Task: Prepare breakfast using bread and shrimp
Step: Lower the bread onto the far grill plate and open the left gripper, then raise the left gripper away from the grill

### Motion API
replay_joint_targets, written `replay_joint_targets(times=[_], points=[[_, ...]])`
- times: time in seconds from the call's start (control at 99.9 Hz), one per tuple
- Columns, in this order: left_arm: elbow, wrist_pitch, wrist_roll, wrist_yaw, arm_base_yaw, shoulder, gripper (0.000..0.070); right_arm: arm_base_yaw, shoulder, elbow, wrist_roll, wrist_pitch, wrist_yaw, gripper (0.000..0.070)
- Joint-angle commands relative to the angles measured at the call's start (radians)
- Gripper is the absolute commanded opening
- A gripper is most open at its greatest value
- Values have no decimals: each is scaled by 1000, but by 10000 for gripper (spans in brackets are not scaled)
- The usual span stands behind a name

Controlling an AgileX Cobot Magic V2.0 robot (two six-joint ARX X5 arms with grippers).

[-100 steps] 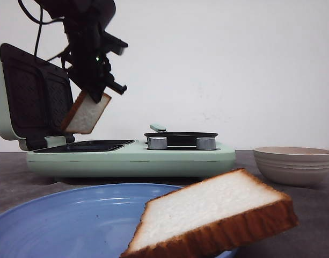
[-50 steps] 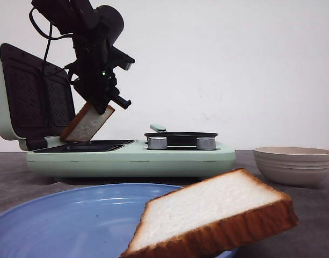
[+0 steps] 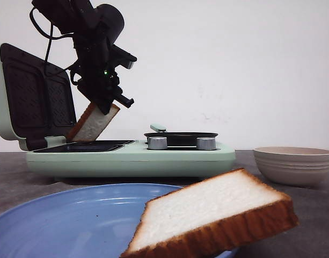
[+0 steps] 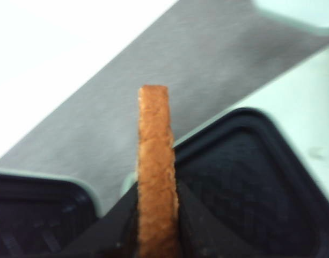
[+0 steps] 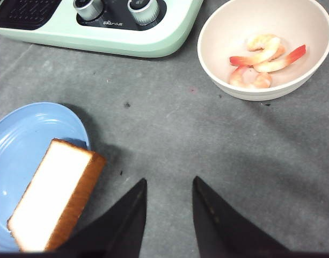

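One slice of bread hangs tilted in my left gripper, which is shut on its upper edge, its lower corner just above the dark plate of the green sandwich maker. In the left wrist view the crust edge of that bread stands between the jaws over the dark plate. A second slice of bread leans on the rim of the blue plate; that bread also shows in the right wrist view. Shrimp lie in the beige bowl. My right gripper hovers open over the grey table.
The sandwich maker's lid stands open at the far left. A small dark pan and two silver knobs sit on its right half. The beige bowl stands on the right of the table.
My left gripper has come down and a little to the right with the bread, bringing its lower corner close to the sandwich maker's plate. The right gripper's earlier state is not shown.
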Motion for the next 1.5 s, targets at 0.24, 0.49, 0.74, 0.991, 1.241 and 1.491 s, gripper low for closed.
replay_joint_targets(times=[0.24, 0.49, 0.74, 0.991, 1.241, 1.491], points=[[28, -16, -6, 16, -6, 26, 7, 2, 5, 17, -11, 10, -4, 160], [28, -50, -6, 31, -6, 29, 246, 2, 5, 17, -11, 10, -4, 160], [28, -48, -44, 100, -6, 29, 439, 2, 5, 17, -11, 10, -4, 160], [28, -42, -106, 196, -2, 29, 450, 2, 5, 17, -11, 10, -4, 160], [31, -19, -187, 264, 3, 28, 514, 2, 5, 17, -11, 10, -4, 160], [148, -77, -274, 405, 3, 25, 509, 2, 5, 17, -11, 10, -4, 160]])
